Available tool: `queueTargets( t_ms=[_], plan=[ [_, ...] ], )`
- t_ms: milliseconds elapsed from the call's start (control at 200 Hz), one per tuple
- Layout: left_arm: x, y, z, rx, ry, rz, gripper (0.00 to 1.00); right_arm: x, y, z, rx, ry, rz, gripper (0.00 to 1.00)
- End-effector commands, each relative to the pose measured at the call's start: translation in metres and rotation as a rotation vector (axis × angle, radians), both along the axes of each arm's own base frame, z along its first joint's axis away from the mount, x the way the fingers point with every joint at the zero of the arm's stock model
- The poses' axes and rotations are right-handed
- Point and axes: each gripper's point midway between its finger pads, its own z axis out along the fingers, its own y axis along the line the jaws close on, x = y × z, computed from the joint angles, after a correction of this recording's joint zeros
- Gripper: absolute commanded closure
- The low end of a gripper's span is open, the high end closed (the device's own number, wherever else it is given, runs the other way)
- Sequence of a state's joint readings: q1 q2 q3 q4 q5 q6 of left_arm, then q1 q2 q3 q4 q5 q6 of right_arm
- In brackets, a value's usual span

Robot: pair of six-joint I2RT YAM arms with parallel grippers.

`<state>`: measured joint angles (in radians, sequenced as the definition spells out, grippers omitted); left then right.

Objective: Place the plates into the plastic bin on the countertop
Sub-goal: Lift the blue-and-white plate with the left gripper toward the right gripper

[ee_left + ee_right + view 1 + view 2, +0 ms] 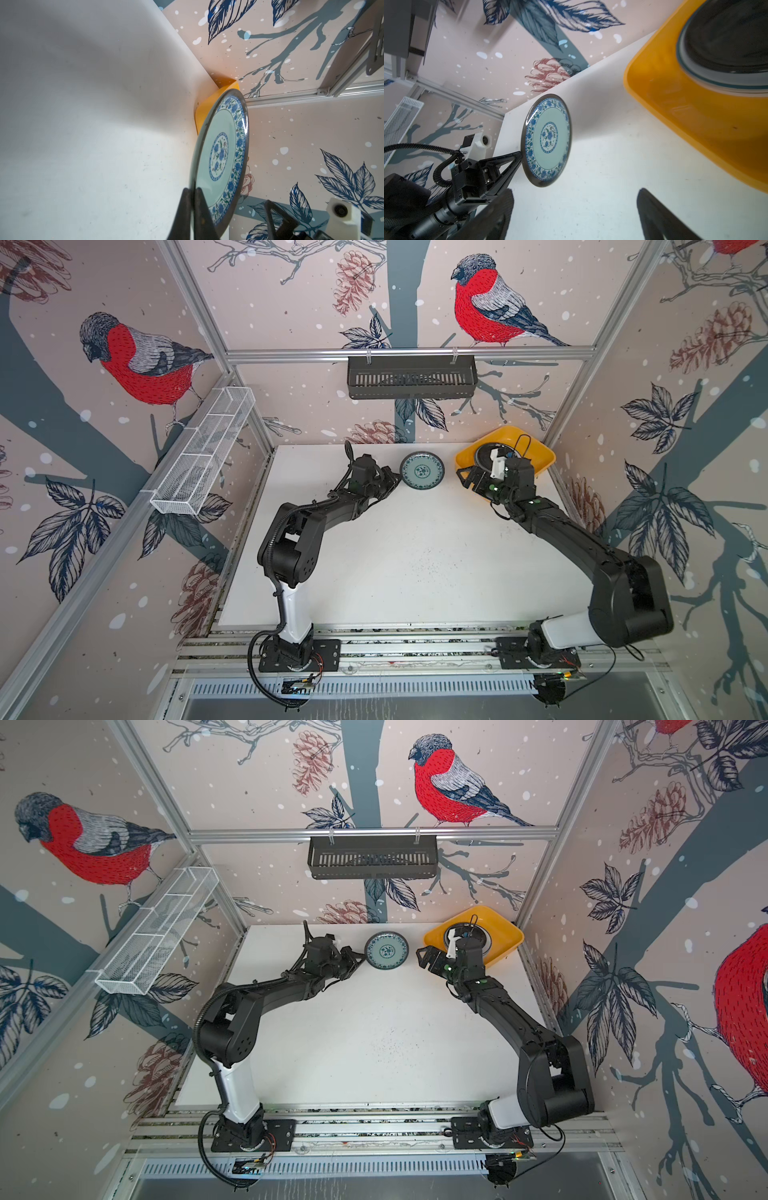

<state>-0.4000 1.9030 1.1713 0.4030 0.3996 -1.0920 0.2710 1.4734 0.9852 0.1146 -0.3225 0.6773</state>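
A teal patterned plate (422, 471) (386, 950) hangs level just over the back of the white countertop (395, 551). My left gripper (398, 482) (193, 191) is shut on its left rim; the right wrist view shows this grip too, the left gripper (520, 155) pinching the plate (548, 139). The yellow-orange plastic bin (540, 456) (654, 104) sits in the back right corner and holds a stack of plates with a black plate (726, 41) on top. My right gripper (463, 481) (575, 193) stands open by the bin's near left corner, facing the teal plate, with nothing between its fingers.
A black slatted basket (411, 377) hangs on the back rail above the counter. A white wire-mesh rack (203, 452) is fixed along the left wall. Aluminium framing (415, 647) with both arm bases runs along the front edge.
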Motion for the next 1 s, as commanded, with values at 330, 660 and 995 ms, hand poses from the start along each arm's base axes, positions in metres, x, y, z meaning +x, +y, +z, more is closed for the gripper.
queueTargets(
  t_ms=[330,660,995],
  plan=[
    [-0.035,0.006,0.041,-0.014,-0.114,-0.043,1.00,0.004,0.058,-0.012,0.099,0.033,0.185,0.34],
    [-0.042,0.005,0.054,-0.019,-0.142,-0.065,1.00,0.000,0.065,-0.017,0.107,0.059,0.178,0.57],
    [-0.049,0.012,0.050,-0.029,-0.140,-0.039,1.00,0.000,0.060,-0.024,0.087,0.087,0.148,0.82]
  ],
)
